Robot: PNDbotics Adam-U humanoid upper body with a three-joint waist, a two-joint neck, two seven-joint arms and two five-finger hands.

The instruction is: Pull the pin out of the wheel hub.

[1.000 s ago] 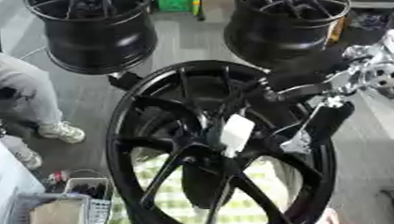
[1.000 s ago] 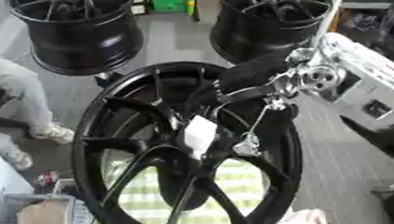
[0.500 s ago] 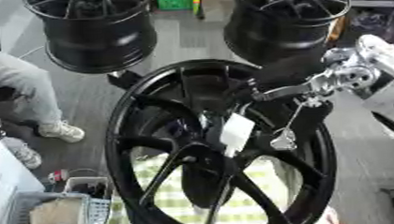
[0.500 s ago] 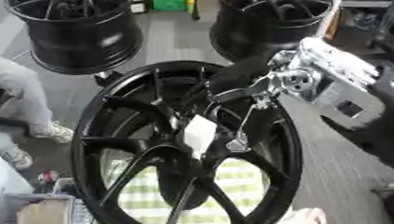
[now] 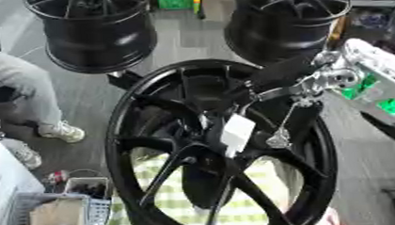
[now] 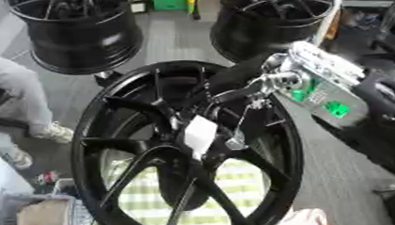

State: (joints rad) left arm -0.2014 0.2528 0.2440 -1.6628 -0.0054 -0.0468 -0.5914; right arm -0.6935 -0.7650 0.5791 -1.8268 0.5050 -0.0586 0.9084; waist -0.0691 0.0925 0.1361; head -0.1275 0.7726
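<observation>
Large glossy black multi-spoke alloy wheel hub lies flat, face up, centre of view, over a green-and-white checked cloth. White box-shaped block sits at its centre. Right hand, black with a silver wrist joint, reaches in from the right to the upper spokes; its fingers are released. Its thin metal finger, with a silvery tip, extends down over the right spokes; the pin itself I cannot pick out. Versus 0.5 s ago: right arm further left, the silvery fingertip closer to the block.
</observation>
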